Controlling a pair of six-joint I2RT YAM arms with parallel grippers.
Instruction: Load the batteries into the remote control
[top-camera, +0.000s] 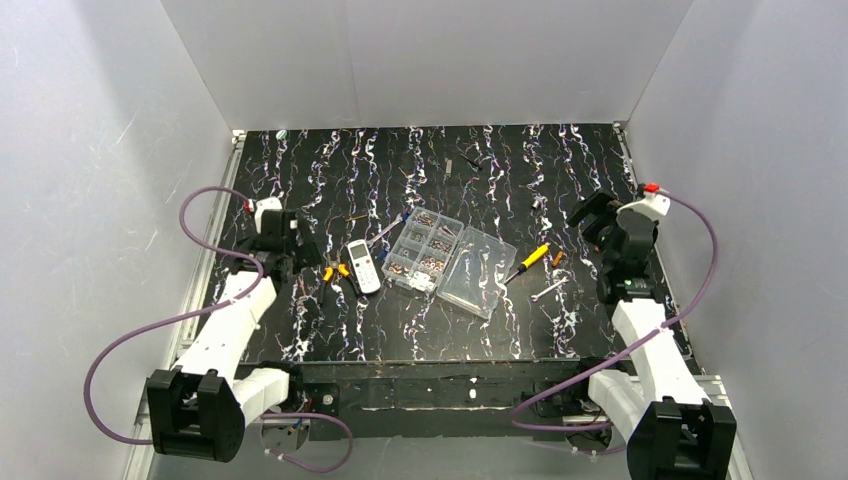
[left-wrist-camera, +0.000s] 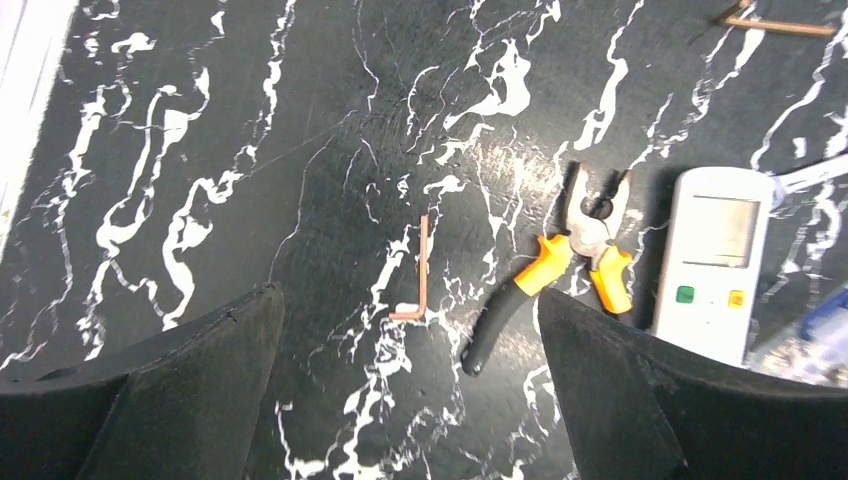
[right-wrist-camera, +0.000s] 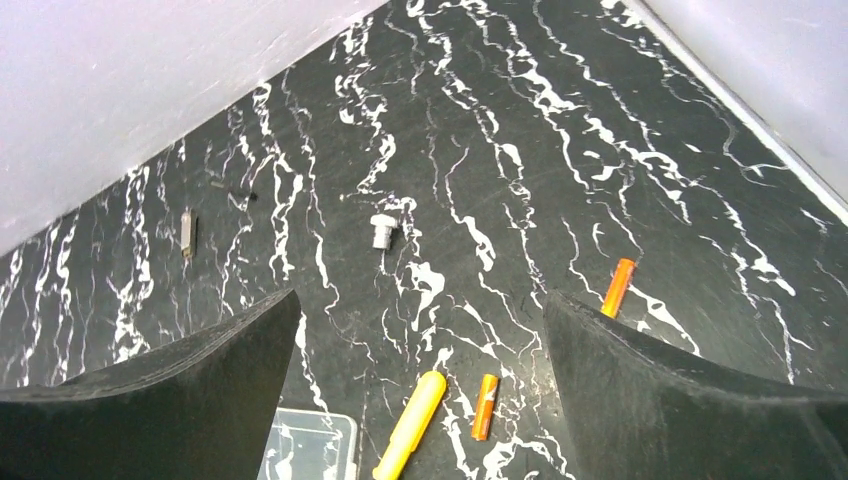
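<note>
The remote control (top-camera: 364, 266) lies face up left of centre, white with a grey screen; the left wrist view shows it (left-wrist-camera: 715, 260) at the right, beyond my right finger. Two orange batteries lie on the black marbled table in the right wrist view: one (right-wrist-camera: 485, 406) beside the yellow handle, the other (right-wrist-camera: 618, 287) at the edge of my right finger. From above one battery (top-camera: 557, 258) shows right of the screwdriver. My left gripper (top-camera: 308, 250) (left-wrist-camera: 407, 295) stands open, empty, left of the remote. My right gripper (top-camera: 590, 222) (right-wrist-camera: 420, 295) is open, empty, above the batteries.
Orange-and-black pliers (left-wrist-camera: 570, 260) lie just left of the remote, a copper hex key (left-wrist-camera: 423, 270) further left. A clear compartmented screw box (top-camera: 425, 250) with its open lid (top-camera: 478, 272) sits mid-table. A yellow-handled screwdriver (right-wrist-camera: 410, 425), a small bolt (right-wrist-camera: 382, 231) and a wrench (top-camera: 545, 292) lie nearby. White walls enclose the table.
</note>
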